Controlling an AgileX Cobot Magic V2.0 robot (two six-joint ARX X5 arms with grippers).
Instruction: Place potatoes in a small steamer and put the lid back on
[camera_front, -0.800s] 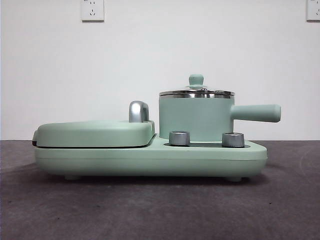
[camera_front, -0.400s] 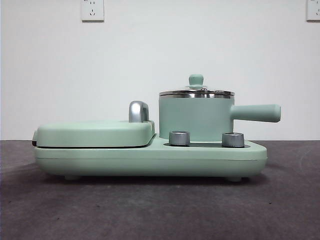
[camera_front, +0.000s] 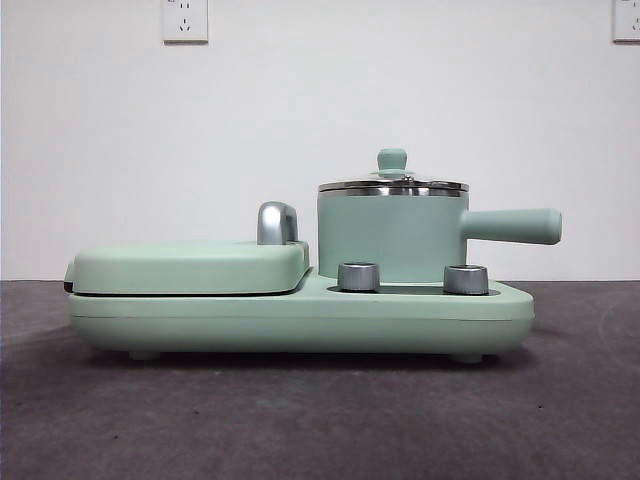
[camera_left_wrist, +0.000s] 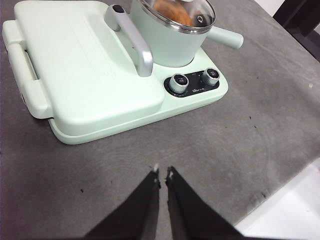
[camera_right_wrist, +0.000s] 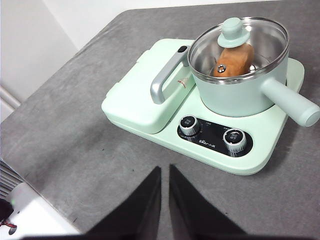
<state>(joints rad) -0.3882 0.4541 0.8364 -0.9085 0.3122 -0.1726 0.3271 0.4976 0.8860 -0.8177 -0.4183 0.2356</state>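
Observation:
The mint-green steamer pot (camera_front: 392, 240) stands on the right of the appliance base, its straight handle (camera_front: 512, 226) pointing right. The glass lid with steel rim and green knob (camera_front: 392, 160) sits on the pot. Through the lid an orange-brown potato (camera_right_wrist: 234, 60) lies inside the pot; it also shows in the left wrist view (camera_left_wrist: 172, 12). My left gripper (camera_left_wrist: 162, 173) is shut and empty above the bare table, well in front of the appliance. My right gripper (camera_right_wrist: 165, 169) is shut and empty, also back from the appliance. Neither arm shows in the front view.
The flat mint-green grill cover (camera_front: 190, 266) with a steel handle (camera_front: 277, 223) lies closed left of the pot. Two steel dials (camera_front: 359, 276) (camera_front: 465, 279) sit on the base front. The grey table's edge (camera_left_wrist: 280, 200) is near the left gripper.

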